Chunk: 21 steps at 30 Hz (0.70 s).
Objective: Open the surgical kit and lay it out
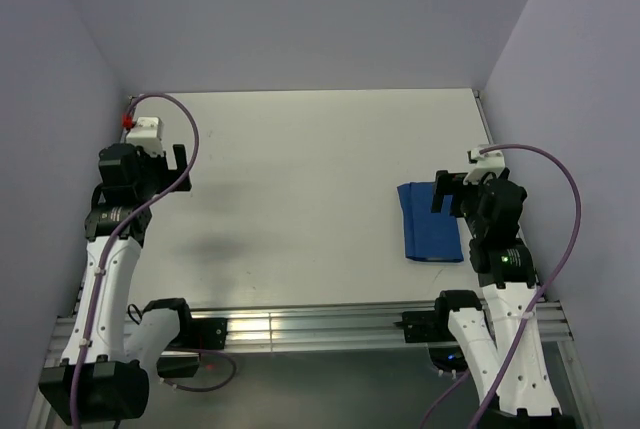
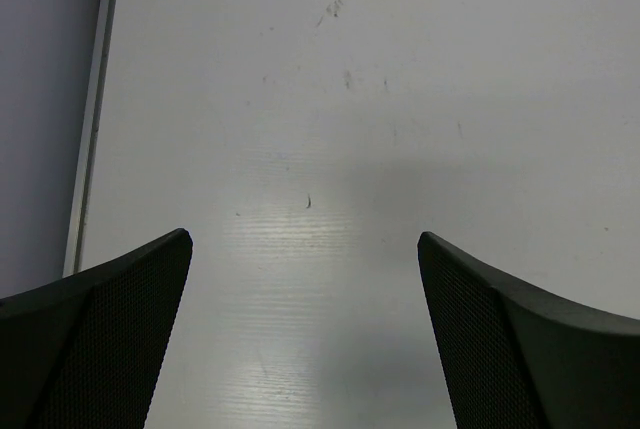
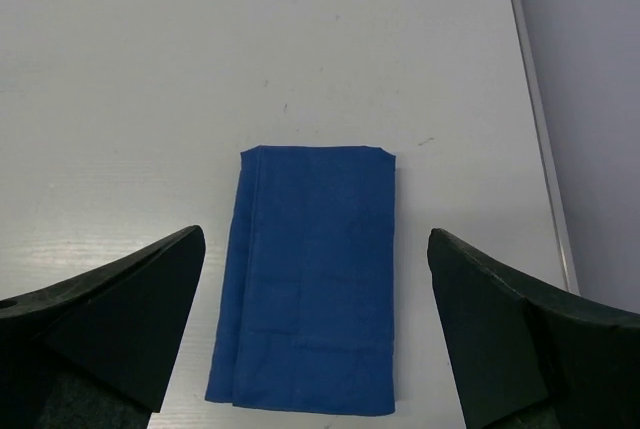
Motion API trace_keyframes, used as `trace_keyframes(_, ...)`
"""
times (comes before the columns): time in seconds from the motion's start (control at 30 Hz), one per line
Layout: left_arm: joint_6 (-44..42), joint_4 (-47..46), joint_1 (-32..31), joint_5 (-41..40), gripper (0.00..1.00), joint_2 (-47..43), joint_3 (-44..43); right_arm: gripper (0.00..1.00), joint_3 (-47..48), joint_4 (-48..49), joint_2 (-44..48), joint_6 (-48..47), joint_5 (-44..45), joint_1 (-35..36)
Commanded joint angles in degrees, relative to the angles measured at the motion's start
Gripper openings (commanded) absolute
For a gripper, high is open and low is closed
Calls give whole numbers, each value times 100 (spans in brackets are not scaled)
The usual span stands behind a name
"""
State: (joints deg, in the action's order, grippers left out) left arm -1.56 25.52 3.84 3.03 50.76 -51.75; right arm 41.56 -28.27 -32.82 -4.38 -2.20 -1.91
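Opening position, top and wrist views. The surgical kit (image 1: 430, 224) lies on the right half of the white table (image 1: 300, 149) as a closed, folded royal-blue cloth bundle. No tray, instrument or packet shows at any edge. Its long axis runs from the near edge towards the far wall, a little tilted in the top view.

The right gripper (image 1: 455, 196) hangs just above the bundle's far right corner and hides part of it from above. In its wrist view the right gripper (image 3: 316, 234) looks down the length of the kit (image 3: 312, 279). The bundle sits between the two fingers, the jaws span its short axis, and bare table shows on either side. They stand wide apart and hold nothing.

The left gripper (image 1: 168, 161) is at the far left side of the table, well apart from the kit. Its wrist view shows the left gripper (image 2: 305, 237) spread equally wide and empty, over bare, lightly scuffed tabletop.

The right arm is plainly the nearer — the first move probably falls to it, likely a pinch on a cloth edge or flap. Which fold lies uppermost cannot be told, though doubled edges show along the bundle's left side in the wrist view.

No brand, label or legible writing appears on the cloth, the table or the arms.
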Motion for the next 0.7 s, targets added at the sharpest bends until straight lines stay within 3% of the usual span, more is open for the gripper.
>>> trace_keyframes(0.0, -107, -135, 12, -268, 99, 109, -116, 100, -25, 85, -84, -106, 211, -55)
trace_keyframes(0.13, -169, -135, 12, -233, 99, 127, -152, 99, 36, 59, -645, -361, 842, -55)
trace_keyframes(0.3, -248, -47, 12, -145, 99, 346, -257, 93, 457, -362, -1970, -616, 905, -72)
trace_keyframes(0.67, -248, 50, 3, 611, 99, 654, -389, 64, 1548, -1558, -3853, -1170, -255, -898)
